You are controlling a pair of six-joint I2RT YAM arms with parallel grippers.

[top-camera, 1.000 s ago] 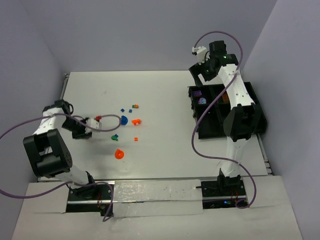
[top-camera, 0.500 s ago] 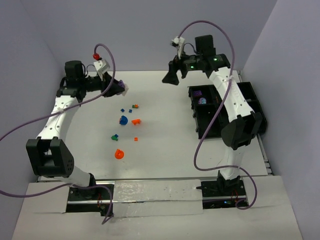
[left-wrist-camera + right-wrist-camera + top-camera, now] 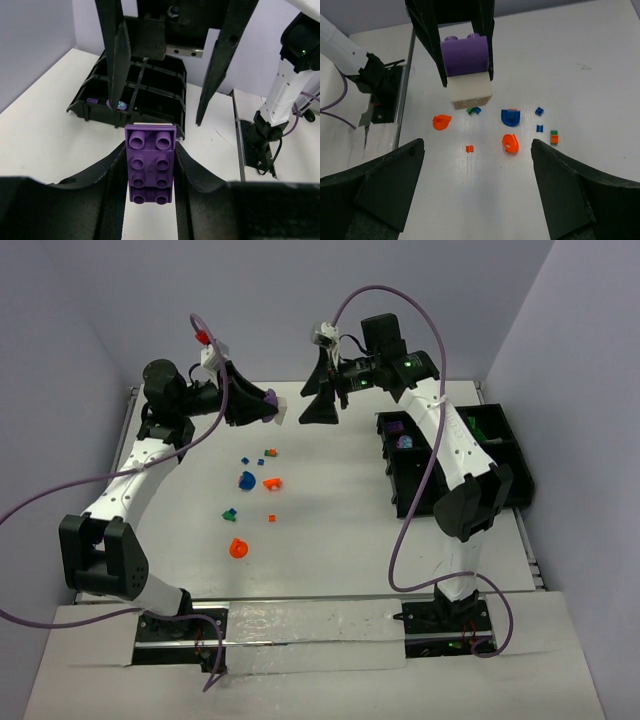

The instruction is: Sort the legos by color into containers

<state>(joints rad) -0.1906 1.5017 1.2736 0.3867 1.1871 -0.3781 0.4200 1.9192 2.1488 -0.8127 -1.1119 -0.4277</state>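
Your left pincer [image 3: 150, 150] is clamped on a purple brick [image 3: 150, 167], studs turned toward its wrist camera. A cream block [image 3: 471, 92] touches the brick at the fingertip end. Just past those tips, your right pincer [image 3: 476, 145] faces it with its fingers spread wide and nothing between them. Under both pincers, loose pieces lie on the white table [image 3: 600, 60], among them an orange piece [image 3: 441, 121] and a blue piece [image 3: 510, 116]. Beyond the right pincer sits the black tray [image 3: 90, 107], with purple pieces [image 3: 405, 442] in one compartment.
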